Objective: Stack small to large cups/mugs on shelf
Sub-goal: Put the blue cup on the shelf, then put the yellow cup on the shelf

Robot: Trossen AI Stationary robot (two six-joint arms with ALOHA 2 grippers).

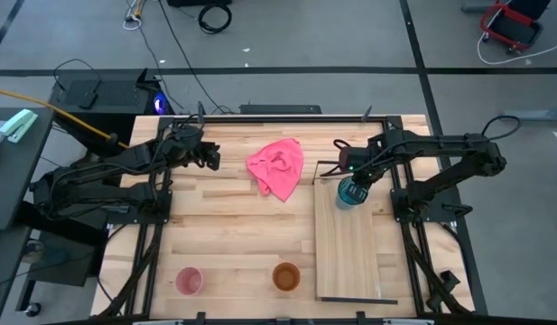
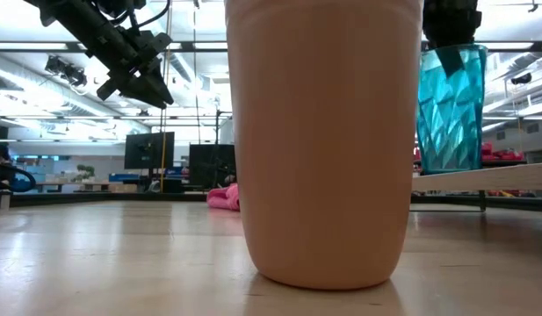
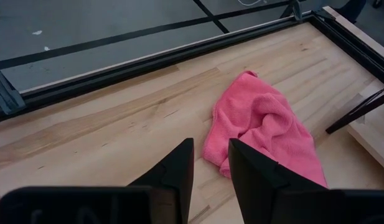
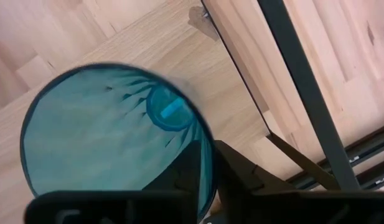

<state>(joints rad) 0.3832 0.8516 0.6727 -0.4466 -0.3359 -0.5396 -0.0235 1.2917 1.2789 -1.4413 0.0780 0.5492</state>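
The teal tumbler [image 1: 348, 193] stands upright at the far end of the shelf [image 1: 350, 253], next to its black wire frame [image 1: 328, 168]. My right gripper [image 1: 352, 177] is above it, shut on its rim. The low view shows the tumbler [image 2: 451, 110] with its base at the shelf board [image 2: 490, 179]. The orange-brown cup [image 1: 286, 276] and the small pink cup [image 1: 189, 281] stand on their bases near the table's near edge. The orange-brown cup [image 2: 323, 140] fills the middle of the low view. My left gripper [image 1: 212, 157] hangs open, in the air, left of the pink cloth. My right gripper [image 4: 208, 149] holds the teal tumbler by its rim [image 4: 207, 163], with one finger [image 4: 188, 171] inside the cup and one [image 4: 241, 177] outside. The fingers come from above, pointing down. The tumbler is upright below them; whether its base bears on the shelf cannot be told.
A crumpled pink cloth [image 1: 278, 167] lies on the tabletop between the two grippers, close to the shelf's far left corner; it also shows ahead of my left fingers [image 3: 266, 124]. Black frame rails [image 3: 148, 53] run along the table's far edge. Bare wood lies between the cloth and the two near cups.
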